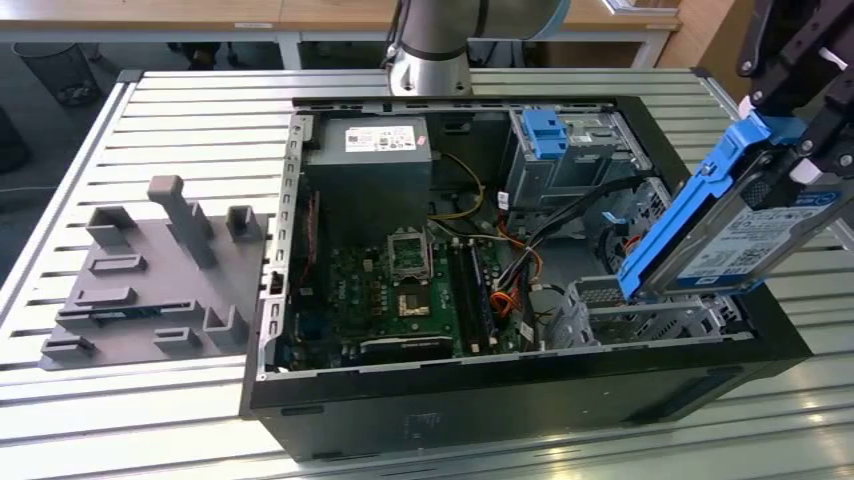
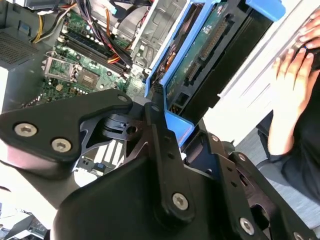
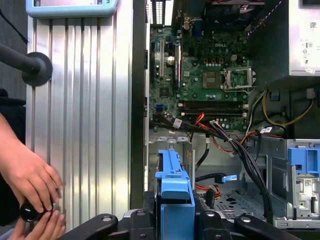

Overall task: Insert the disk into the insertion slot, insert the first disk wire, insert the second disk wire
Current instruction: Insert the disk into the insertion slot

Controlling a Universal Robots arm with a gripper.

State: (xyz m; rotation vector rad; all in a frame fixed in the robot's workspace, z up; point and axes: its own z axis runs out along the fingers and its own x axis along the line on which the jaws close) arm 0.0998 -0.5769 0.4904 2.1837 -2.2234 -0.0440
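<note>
Slatted table (image 1: 174,110) bears open PC case (image 1: 534,400), w/ gripper (image 3: 175,210) fingers (image 2: 159,131) clamped on disk (image 1: 727,220), tilted just above insertion slot (image 1: 654,318); tilt prob. risks jamming on cage rim or snagging cables (image 1: 561,215).

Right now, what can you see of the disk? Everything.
The disk is a flat silver hard drive with a white printed label, framed by a bright blue plastic carrier. The second wrist view shows its green circuit-board underside. It is steeply tilted, clamped at its upper end by the end effector, lower end over the perforated insertion slot, contact unclear.
</note>
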